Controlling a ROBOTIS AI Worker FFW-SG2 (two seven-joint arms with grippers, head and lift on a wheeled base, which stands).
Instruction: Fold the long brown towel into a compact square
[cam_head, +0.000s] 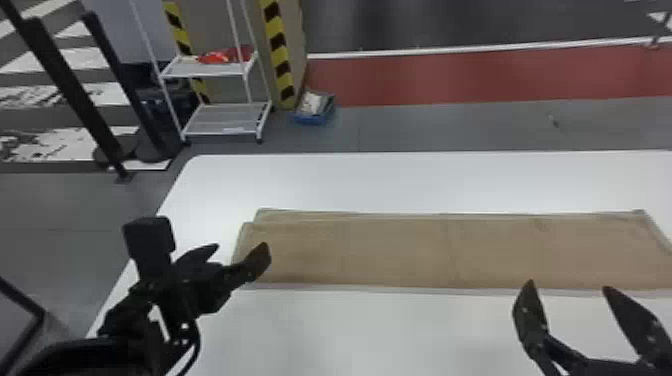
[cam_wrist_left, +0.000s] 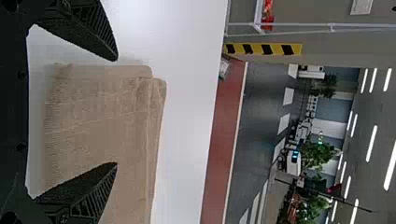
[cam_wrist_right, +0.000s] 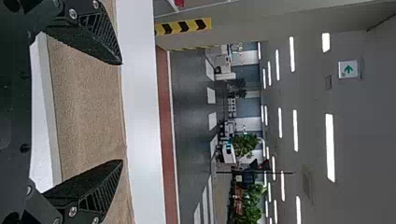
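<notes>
the long brown towel (cam_head: 450, 250) lies lengthwise across the white counter (cam_head: 375, 330); the head view takes in its left end and most of its run, with a wheeled white rack (cam_head: 225, 120) and a blue box (cam_head: 312, 117) on the floor beyond it to the left. the left wrist view brings that end up close, layers stepped at the corner, with leafy plants (cam_wrist_left: 315, 156) far past the towel, while the right wrist view gives a middle stretch and, far beyond, a green arrow sign (cam_wrist_right: 348, 70). the towel looks flat and neatly doubled in a long band, its two layers slightly out of line at the left end, with faint creases and a paler strip along its near edge. the left hand (cam_head: 240, 246) is open at the towel's left end, one finger over the cloth and the other past the end. the right hand (cam_head: 569, 286) is open too, fingers wide apart, by the towel's near edge toward the right, pointing at it.
</notes>
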